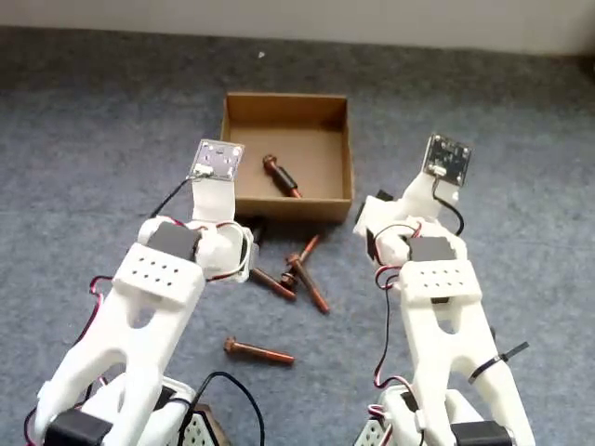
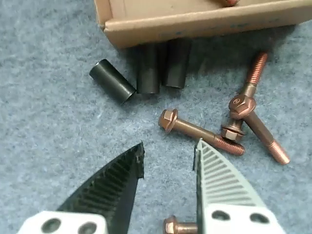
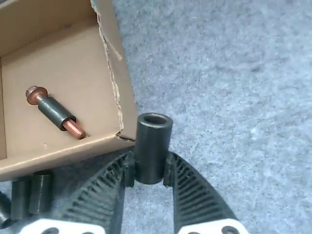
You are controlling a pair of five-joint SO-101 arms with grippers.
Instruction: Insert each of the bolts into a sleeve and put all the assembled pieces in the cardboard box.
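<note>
The right arm (image 1: 435, 279) stretches forward beside the right front corner of the box (image 1: 293, 206), with its wrist bent down. The right gripper (image 3: 148, 168) is clamped on a black sleeve (image 3: 153, 139). It grips the sleeve near one end, and the other, open end stands clear beyond the fingertips, just off the box corner. Inside the box one assembled piece (image 3: 54, 112), a bolt through a sleeve, lies flat on the floor.

The left arm (image 1: 158, 279) reaches toward the box's left front corner, wrist angled down over the carpet (image 1: 84, 139). The left gripper (image 2: 169, 151) hangs with its jaws partly open and nothing between them. Just ahead of its tips lies a bolt (image 2: 200, 130), touching two crossed bolts (image 2: 253, 122). A fourth bolt (image 1: 258, 351) lies apart, nearer the arm bases. Three loose sleeves (image 2: 148, 68) lie on the carpet against the box's front wall. Two are side by side, and the third is tilted just beside them.
</note>
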